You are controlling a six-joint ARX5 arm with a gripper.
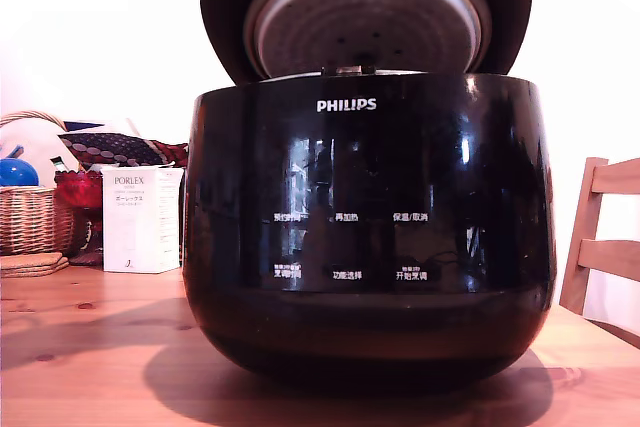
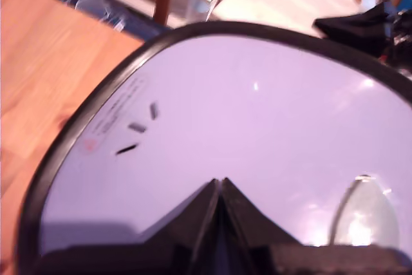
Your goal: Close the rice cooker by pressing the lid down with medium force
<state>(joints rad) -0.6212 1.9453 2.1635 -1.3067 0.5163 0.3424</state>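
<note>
The rice cooker (image 1: pixel 368 232) sits on the tabletop (image 1: pixel 90 347), its lid (image 1: pixel 366 15) standing open. The fingers (image 2: pixel 220 188) are pressed together, holding nothing, at the lid's glossy outer face. Push squarely and steadily. Only the wrist view shows them; the exterior view shows the lid's metal underside.

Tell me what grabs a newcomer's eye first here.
The glossy black rice cooker fills the middle of the exterior view on a wooden table, its lid standing open with the silvery inner plate showing. In the wrist view, the gripper, fingertips together, sits against the lid's pale outer face.
</note>
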